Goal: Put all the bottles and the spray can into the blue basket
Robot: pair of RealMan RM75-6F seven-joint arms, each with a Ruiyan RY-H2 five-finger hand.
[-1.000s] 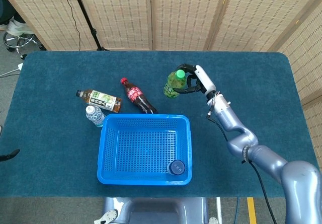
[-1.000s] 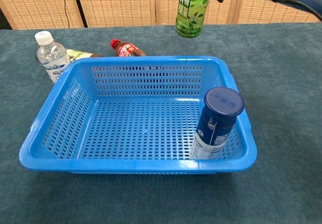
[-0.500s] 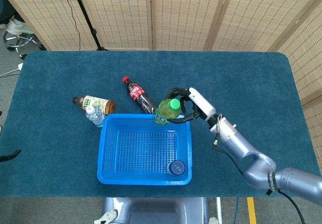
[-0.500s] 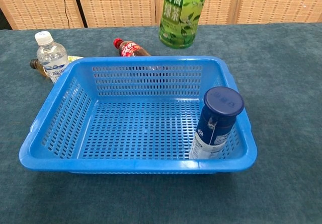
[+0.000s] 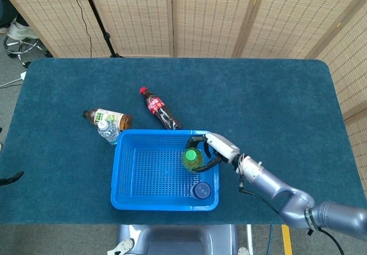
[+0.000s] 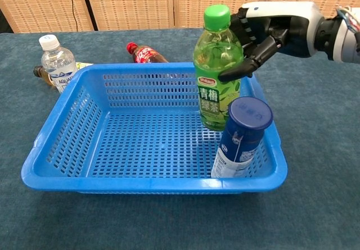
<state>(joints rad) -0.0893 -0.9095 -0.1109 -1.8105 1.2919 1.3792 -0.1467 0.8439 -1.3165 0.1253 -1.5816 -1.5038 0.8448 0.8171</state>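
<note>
Chest view: right hand [image 6: 270, 31] clamped on the green bottle [image 6: 217, 70], fingers wrapped round its upper body, bottle upright inside the basket [image 6: 62, 118] near the right wall, just behind the spray can [image 6: 243, 136]. Can't tell whether the bottle's base touches the basket floor. Spray can stands upright in the basket's near right corner. Head view shows the same grip: hand [image 5: 213, 150] over the basket's right side, green cap [image 5: 191, 155] up. Cola bottle [image 5: 159, 109] lies on the tabletop just beyond the basket's far edge. Tea bottle [image 5: 108, 118] lies off the far left corner, water bottle [image 5: 108, 131] upright right beside it and the basket. Left hand just visible at the left edge of the head view.
</note>
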